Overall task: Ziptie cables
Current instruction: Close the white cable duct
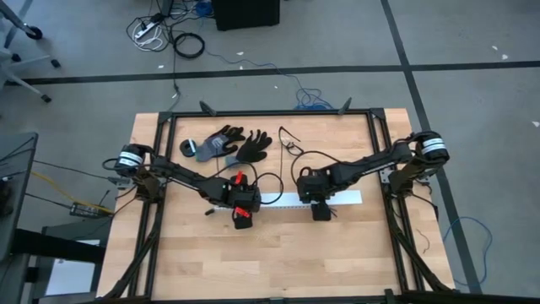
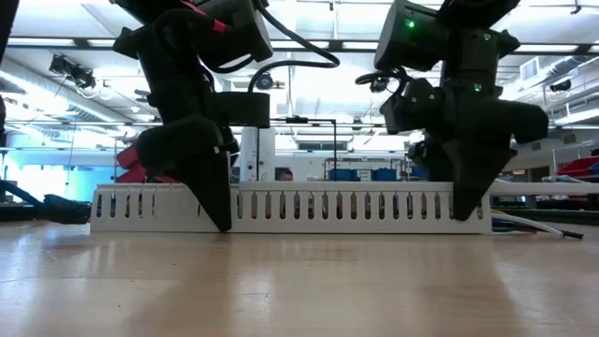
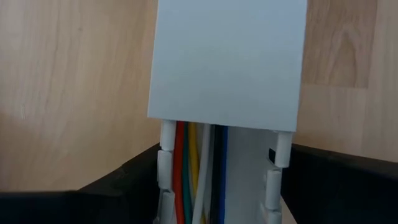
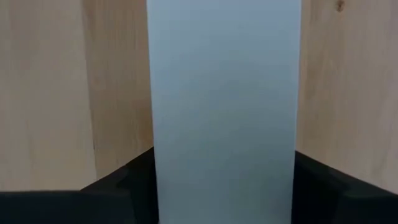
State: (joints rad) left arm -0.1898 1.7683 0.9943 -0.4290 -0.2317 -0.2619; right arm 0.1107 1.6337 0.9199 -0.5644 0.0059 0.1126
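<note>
Where the cover ends, the cables (image 3: 198, 168) show inside the white slotted duct (image 2: 356, 208); the rest are hidden beneath it. The left gripper (image 1: 242, 216) and right gripper (image 1: 321, 209) straddle the duct, spread wide; whether they clamp it is unclear.

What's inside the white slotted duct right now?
Left wrist view shows coloured cables lying in the white slotted duct; a flat white cover hides the rest of its inside.
</note>
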